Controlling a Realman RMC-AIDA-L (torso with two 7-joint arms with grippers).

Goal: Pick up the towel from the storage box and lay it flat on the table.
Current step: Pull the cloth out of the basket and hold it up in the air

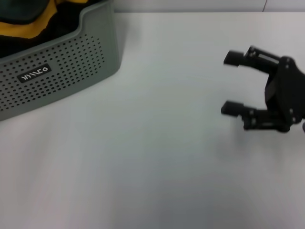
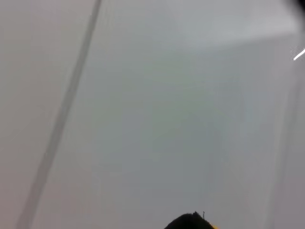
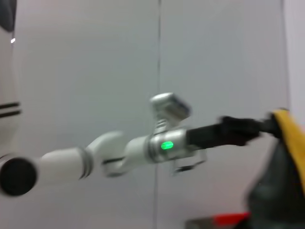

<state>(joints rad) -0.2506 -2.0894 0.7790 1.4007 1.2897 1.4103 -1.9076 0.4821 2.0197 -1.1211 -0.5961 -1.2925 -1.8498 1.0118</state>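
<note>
Head view gives you the right gripper (image 1: pixel 231 83) first: it hovers well above the table (image 1: pixel 157 157) with its two fingers spread wide and nothing between them. My guess is it's waiting open like that so it can grab a free edge once the cloth comes over and help spread it flat. Off beyond its fingertips, well apart from it, sits the storage box (image 1: pixel 62 71), perforated wall and little black label facing you, with dark green and yellow cloth (image 1: pixel 26 21) heaped inside. You can't tell from this angle which bit of that heap is the towel and which are the other cloths.

What you don't get here is the left arm at all. Swap to the right wrist view and there it is: the left arm (image 3: pixel 119 152) stretched out with a green light on the wrist, and the left gripper (image 3: pixel 248 130) at a hanging fold of yellow and dark green, which I'd say is the towel (image 3: pixel 279 176) lifted up out of the bin. It looks like it has hold of the top edge, but the fingers are too smeared for you to say for sure.

Left wrist view is mostly blank wall, with only a dark scrap of cloth (image 2: pixel 190 222) poking in at the edge.
</note>
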